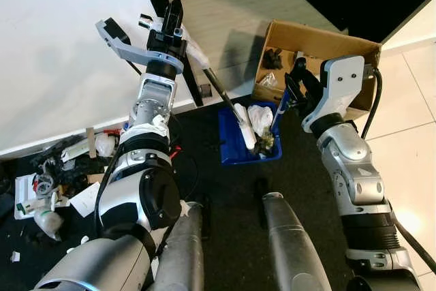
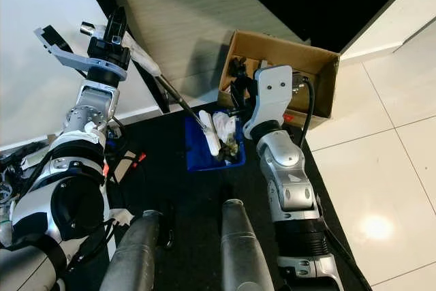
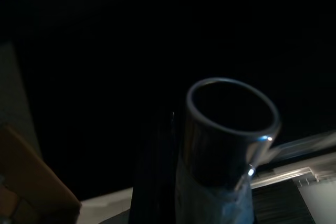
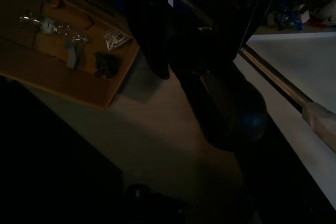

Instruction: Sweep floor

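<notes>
My left gripper (image 1: 174,20) is raised high and shut on the broom handle (image 1: 216,88), a dark pole with white wrapping near the grip. The pole slants down to a white broom head (image 1: 245,134) that lies in the blue dustpan (image 1: 231,142) on the black floor. White scraps (image 1: 261,119) and dark debris lie in the pan. My right gripper (image 1: 294,90) is shut on the dustpan's upright handle (image 1: 278,114) well above the pan. The pole's open top end (image 3: 231,124) appears in the dark left wrist view. The right wrist view has the pole (image 4: 273,77) beyond dark fingers.
An open cardboard box (image 1: 320,42) with small items stands right behind the dustpan. Cables, paper and clutter (image 1: 54,168) lie on the floor at my left, under a white panel (image 1: 61,46). Pale tiles (image 1: 409,134) lie to the right. My legs (image 1: 286,236) are below.
</notes>
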`<state>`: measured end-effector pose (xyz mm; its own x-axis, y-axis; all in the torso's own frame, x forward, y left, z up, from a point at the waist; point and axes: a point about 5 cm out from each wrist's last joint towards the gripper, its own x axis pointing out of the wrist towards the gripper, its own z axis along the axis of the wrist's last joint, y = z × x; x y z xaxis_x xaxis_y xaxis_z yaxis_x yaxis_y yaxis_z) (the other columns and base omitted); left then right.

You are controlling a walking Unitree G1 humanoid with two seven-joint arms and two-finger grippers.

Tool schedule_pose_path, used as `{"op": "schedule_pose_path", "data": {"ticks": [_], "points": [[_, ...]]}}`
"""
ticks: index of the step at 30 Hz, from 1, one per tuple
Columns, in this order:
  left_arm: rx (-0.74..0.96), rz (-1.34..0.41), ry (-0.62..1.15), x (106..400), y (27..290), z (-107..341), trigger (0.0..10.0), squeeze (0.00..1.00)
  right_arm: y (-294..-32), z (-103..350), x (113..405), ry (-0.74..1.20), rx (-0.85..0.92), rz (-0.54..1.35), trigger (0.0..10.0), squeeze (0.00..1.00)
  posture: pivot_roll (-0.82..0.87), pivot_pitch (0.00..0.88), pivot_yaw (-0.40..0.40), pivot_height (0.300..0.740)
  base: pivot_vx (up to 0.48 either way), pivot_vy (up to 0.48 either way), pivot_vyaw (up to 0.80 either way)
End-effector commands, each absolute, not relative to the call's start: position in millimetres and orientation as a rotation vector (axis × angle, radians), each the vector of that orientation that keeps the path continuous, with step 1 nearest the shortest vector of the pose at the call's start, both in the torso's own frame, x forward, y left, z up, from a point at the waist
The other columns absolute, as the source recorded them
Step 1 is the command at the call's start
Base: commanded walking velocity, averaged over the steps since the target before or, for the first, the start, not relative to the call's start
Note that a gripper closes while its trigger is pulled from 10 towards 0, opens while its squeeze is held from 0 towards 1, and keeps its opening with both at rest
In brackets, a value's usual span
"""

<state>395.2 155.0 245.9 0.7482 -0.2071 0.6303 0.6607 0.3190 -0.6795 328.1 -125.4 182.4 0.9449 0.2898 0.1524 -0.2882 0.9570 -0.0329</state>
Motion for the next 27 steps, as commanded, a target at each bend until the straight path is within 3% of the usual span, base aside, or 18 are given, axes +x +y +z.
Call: {"op": "schedule_pose_path", "data": {"ticks": [1, 3, 4, 6, 9, 14, 22, 27], "points": [[-1.034, -0.672, -0.566, 388.6, 167.4, 263.1, 10.0, 0.0, -118.2, 144.4, 323.2, 0.012, 0.052, 0.338, 10.0, 0.0, -0.15, 0.446, 0.085, 0.74, 0.0, 0.0, 0.0], [-0.805, -0.668, -0.54, 382.9, 179.1, 267.9, 10.0, 0.0, -118.9, 145.7, 324.8, 0.004, 0.054, 0.336, 10.0, 0.0, -0.14, 0.431, 0.091, 0.74, 0.0, 0.0, 0.0], [-0.805, -0.668, -0.54, 382.9, 179.1, 267.9, 10.0, 0.0, -118.9, 145.7, 324.8, 0.004, 0.054, 0.336, 10.0, 0.0, -0.14, 0.431, 0.091, 0.74, 0.0, 0.0, 0.0], [-0.563, -0.631, -0.524, 370.2, 200.5, 275.4, 10.0, 0.0, -119.6, 145.8, 326.1, -0.003, 0.066, 0.329, 10.0, 0.0, -0.1, 0.405, 0.103, 0.74, 0.0, 0.0, 0.0], [-0.448, -0.573, -0.538, 355.4, 223.8, 289.0, 10.0, 0.0, -122.5, 144.6, 327.5, -0.002, 0.101, 0.311, 10.0, 0.0, -0.06, 0.38, 0.109, 0.74, 0.0, 0.0, 0.0], [-0.456, -0.404, -0.528, 325.1, 261.6, 318.3, 10.0, 0.0, -143.6, 152.2, 331.5, -0.03, 0.134, 0.256, 10.0, 0.0, 0.0, 0.328, 0.108, 0.74, 0.0, 0.0, 0.0], [-0.392, -0.246, -0.26, 318.6, 262.2, 277.0, 10.0, 0.0, -166.0, 160.1, 334.8, -0.055, 0.154, 0.196, 10.0, 0.0, 0.02, 0.253, 0.106, 0.74, 0.0, 0.0, 0.0], [-0.304, -0.132, 0.023, 318.8, 238.9, 215.8, 10.0, 0.0, -177.3, 163.9, 335.9, -0.067, 0.211, 0.149, 10.0, 0.0, 0.01, 0.191, 0.111, 0.74, 0.0, 0.0, 0.0]]}}
